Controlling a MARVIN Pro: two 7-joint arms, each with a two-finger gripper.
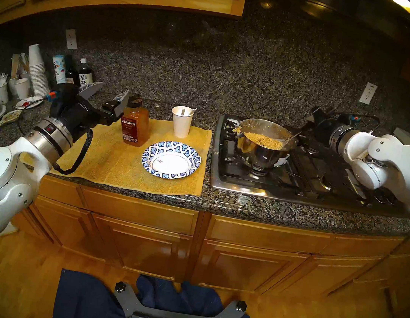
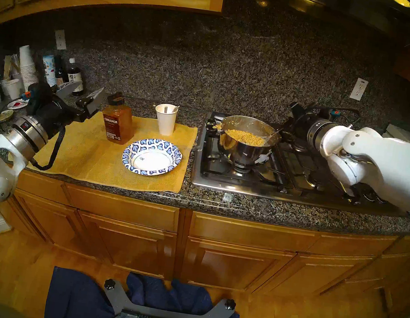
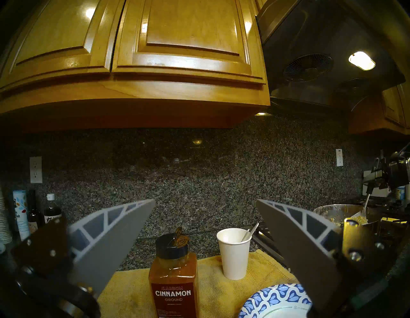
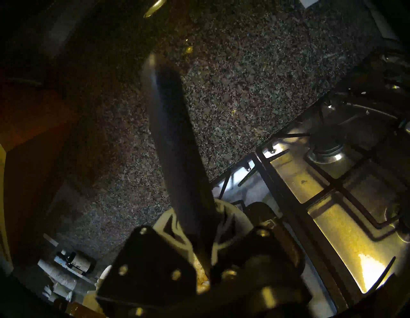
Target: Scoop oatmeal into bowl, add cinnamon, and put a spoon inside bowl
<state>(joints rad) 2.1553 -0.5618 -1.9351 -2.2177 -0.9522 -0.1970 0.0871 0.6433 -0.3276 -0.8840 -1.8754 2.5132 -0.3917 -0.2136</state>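
Granite runs across the speckled dark tabletop (image 1: pixel 296 216) and backsplash, under honey-wood cabinets. From the head views you see a yellow cloth mat (image 1: pixel 123 163) carrying the tall clear cinnamon bottle with orange-brown powder and a dark label (image 1: pixel 134 124), the shallow paper bowl with a blue-and-white leaf rim (image 1: pixel 171 159) — its white centre bare — and a white paper cup (image 1: pixel 182 121) holding the thin white plastic spoon (image 1: pixel 191 112). On the steel gas cooktop (image 1: pixel 286 190) stands a shiny metal pot (image 1: pixel 264 147) of lumpy yellowish oatmeal (image 1: pixel 263 139), with a metal serving spoon (image 1: pixel 292 137) leaning in it. Your right gripper (image 1: pixel 309 126) sits behind the pot at that spoon's handle; your left gripper (image 1: pixel 107 97) hovers just left of the cinnamon.

Left wrist view: both grey fingers (image 3: pixel 111 235) stand wide apart, framing the cinnamon (image 3: pixel 173 277), cup (image 3: pixel 234 253) and bowl rim (image 3: pixel 277 299) without touching them.

Right wrist view: the fingers (image 4: pixel 177 226) are closed on a dark, blurred handle (image 4: pixel 175 144) rising up the frame — granite and cooktop (image 4: pixel 332 211) lie behind.
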